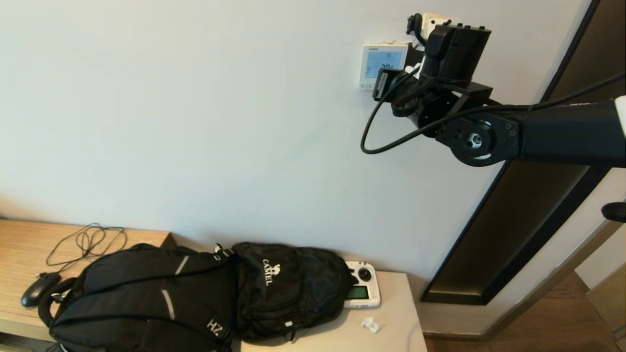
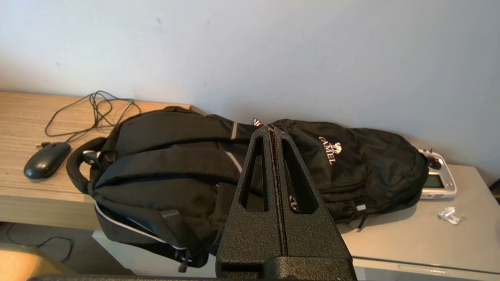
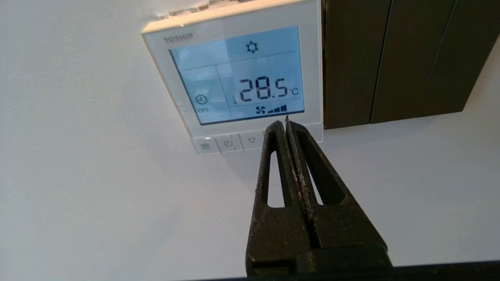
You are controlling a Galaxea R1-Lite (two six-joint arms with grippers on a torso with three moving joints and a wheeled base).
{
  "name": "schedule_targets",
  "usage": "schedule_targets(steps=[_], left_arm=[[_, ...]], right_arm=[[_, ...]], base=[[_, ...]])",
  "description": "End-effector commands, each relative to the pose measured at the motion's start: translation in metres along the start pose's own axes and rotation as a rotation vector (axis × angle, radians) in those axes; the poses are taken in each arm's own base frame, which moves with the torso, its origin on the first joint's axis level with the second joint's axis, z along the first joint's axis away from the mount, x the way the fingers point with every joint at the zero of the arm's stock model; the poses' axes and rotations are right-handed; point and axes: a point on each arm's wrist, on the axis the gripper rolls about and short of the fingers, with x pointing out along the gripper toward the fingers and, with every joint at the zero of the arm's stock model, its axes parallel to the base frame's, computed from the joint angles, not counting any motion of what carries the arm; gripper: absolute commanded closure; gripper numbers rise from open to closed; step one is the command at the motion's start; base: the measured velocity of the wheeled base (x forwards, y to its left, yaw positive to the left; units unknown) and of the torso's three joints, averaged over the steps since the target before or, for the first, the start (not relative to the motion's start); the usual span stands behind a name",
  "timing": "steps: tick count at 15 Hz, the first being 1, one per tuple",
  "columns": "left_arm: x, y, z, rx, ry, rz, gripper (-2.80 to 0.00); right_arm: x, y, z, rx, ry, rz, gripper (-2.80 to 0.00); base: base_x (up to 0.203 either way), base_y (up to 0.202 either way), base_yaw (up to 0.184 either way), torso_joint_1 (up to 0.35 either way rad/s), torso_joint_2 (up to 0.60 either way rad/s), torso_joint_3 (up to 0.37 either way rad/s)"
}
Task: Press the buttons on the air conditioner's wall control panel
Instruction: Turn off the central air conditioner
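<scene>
The white wall control panel (image 1: 368, 62) hangs high on the wall, its pale blue screen (image 3: 238, 74) reading 28.5 °C. Its row of small pale buttons (image 3: 228, 143) runs along the lower edge. My right gripper (image 3: 284, 124) is shut and empty, its tip over the button row, hiding the buttons right of the down-arrow button (image 3: 251, 140); I cannot tell whether it touches. In the head view the right arm (image 1: 455, 63) covers the panel's right side. My left gripper (image 2: 272, 130) is shut and empty, held still in front of the black backpacks.
A dark glossy panel (image 3: 390, 58) sits right beside the control panel. Below, two black backpacks (image 1: 195, 293), a white handheld controller (image 1: 363, 290), a black mouse (image 1: 39, 288) and a cable (image 1: 88, 242) lie on the wooden and grey tables. A dark door frame (image 1: 513, 220) stands right.
</scene>
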Motion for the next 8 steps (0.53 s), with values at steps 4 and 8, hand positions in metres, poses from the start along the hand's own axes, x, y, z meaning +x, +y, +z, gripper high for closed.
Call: schedule_targets(steps=[4, 8], left_arm=[[0.0000, 0.0000, 0.0000, 0.000, -0.001, 0.000, 0.00], [0.0000, 0.0000, 0.0000, 0.000, -0.001, -0.001, 0.00]], right_arm=[[0.0135, -0.0033, -0.0174, -0.021, 0.016, -0.021, 0.00], [0.0185, -0.0085, -0.0214, -0.027, 0.019, -0.036, 0.00]], base=[[0.000, 0.000, 0.000, 0.000, 0.00, 0.000], [0.000, 0.000, 0.000, 0.000, 0.00, 0.000]])
